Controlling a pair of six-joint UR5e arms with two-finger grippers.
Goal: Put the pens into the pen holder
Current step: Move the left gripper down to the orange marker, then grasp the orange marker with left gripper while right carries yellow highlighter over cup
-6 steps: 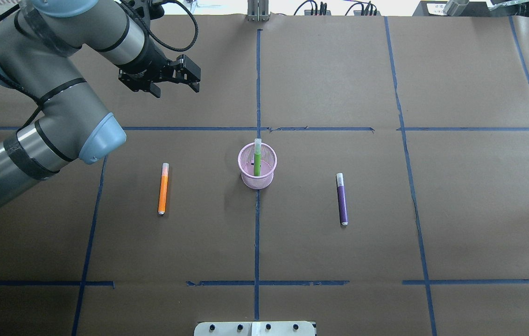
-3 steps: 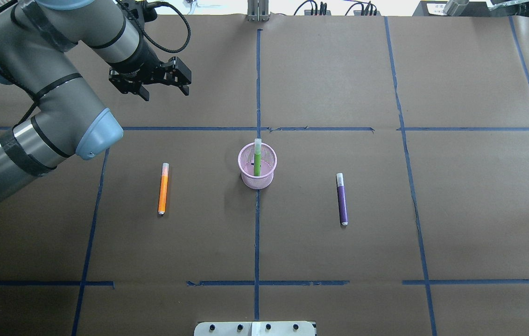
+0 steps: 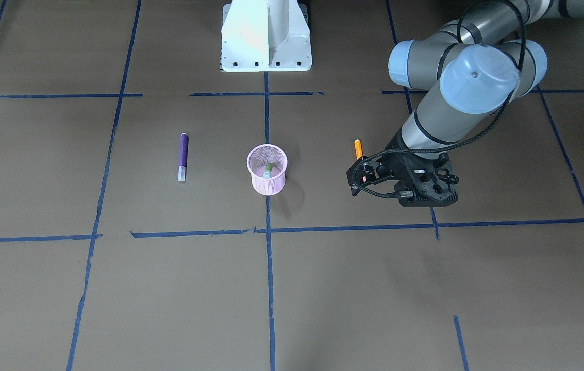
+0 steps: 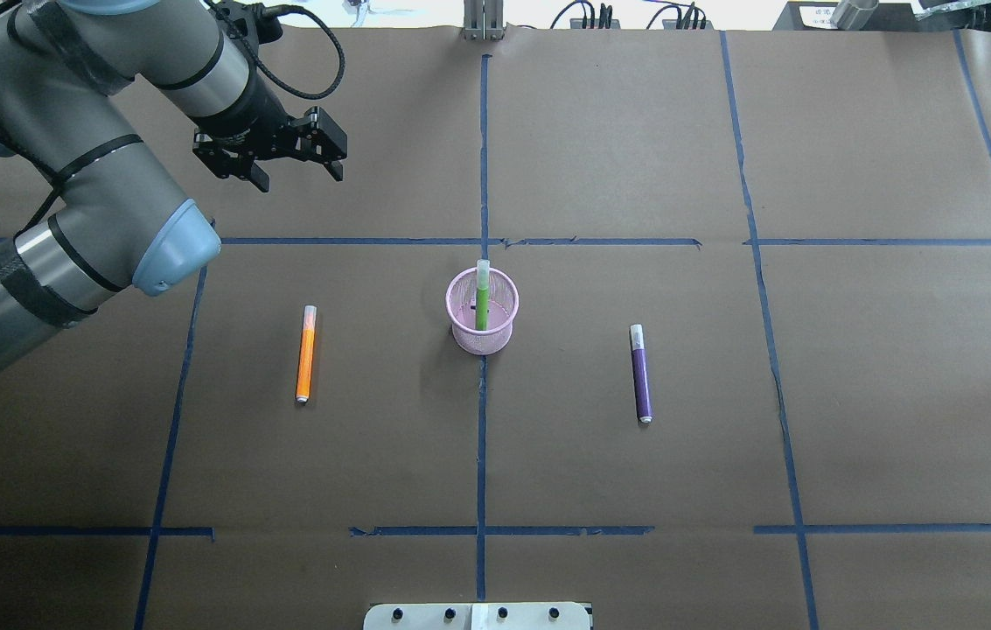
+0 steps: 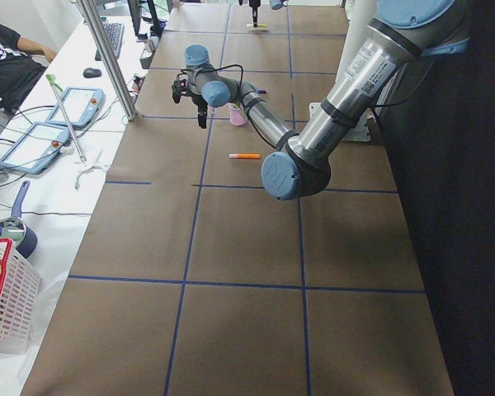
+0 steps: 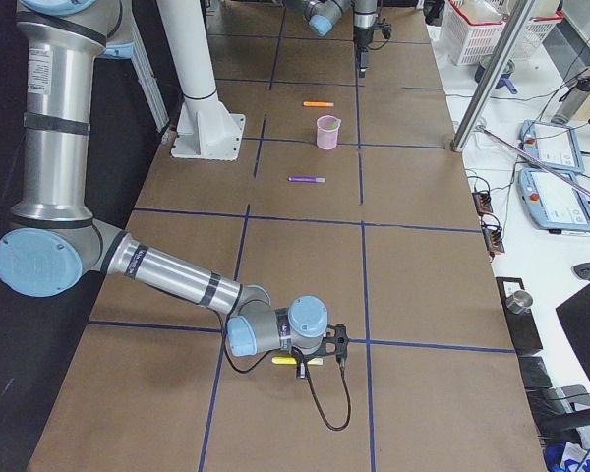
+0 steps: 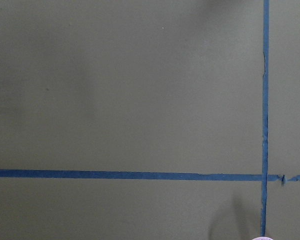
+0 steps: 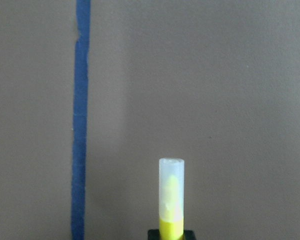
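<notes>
Where blue tape (image 4: pixel 483 149) stripes brown paper (image 4: pixel 617 140) — the pen holder (image 4: pixel 485 339) stands.

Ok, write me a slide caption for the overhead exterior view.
Green pen stands in the pink pen holder; orange pen and purple pen lie flat either side; open left gripper hovers beyond.

readable text: none | left arm (image 5: pixel 330 115) sticker (image 5: pixel 365 59): print too blurred
</notes>
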